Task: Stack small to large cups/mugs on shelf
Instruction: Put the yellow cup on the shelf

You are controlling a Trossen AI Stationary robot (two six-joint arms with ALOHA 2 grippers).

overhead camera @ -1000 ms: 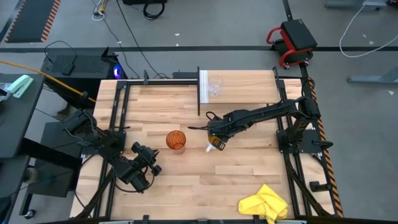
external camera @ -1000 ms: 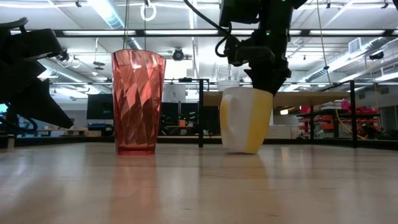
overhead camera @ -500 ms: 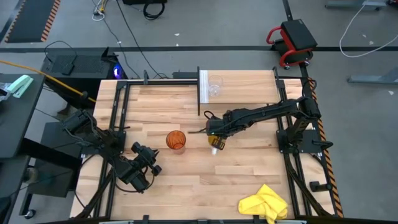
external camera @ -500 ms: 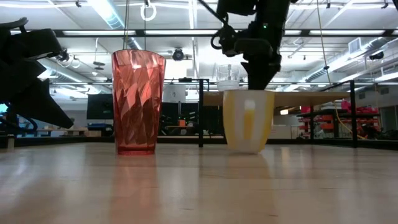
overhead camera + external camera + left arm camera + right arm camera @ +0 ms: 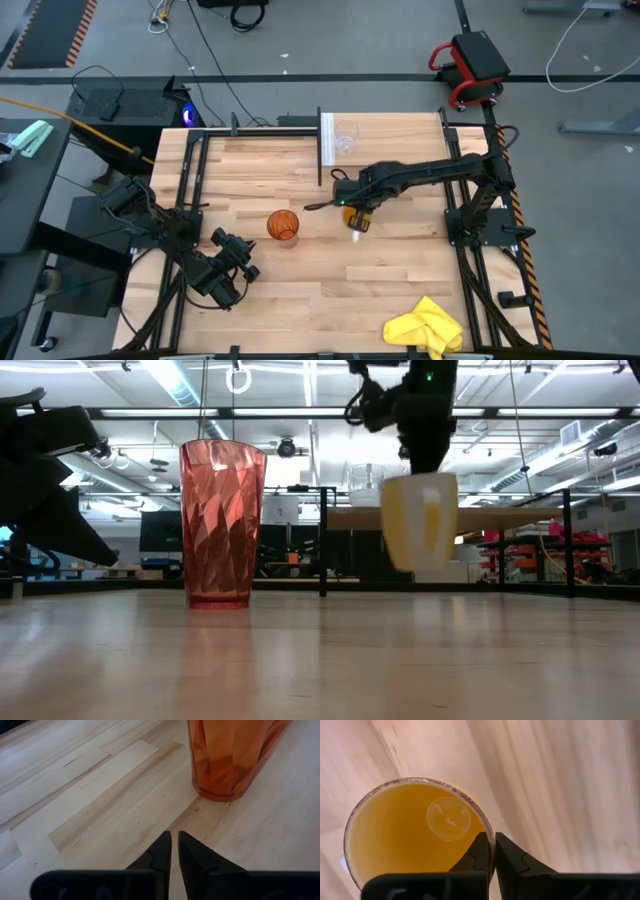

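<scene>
Pale wooden tabletop [image 5: 300, 290] of joined planks, framed by black metal rails. Resting on it: a tall ribbed orange tumbler [image 5: 283, 225] standing upright near the middle, and a crumpled yellow cloth [image 5: 424, 328] at the front right corner. At the back edge, a raised wooden shelf [image 5: 400, 140] with a white end panel, carrying a small clear glass cup [image 5: 346, 137] just beside that panel.
</scene>
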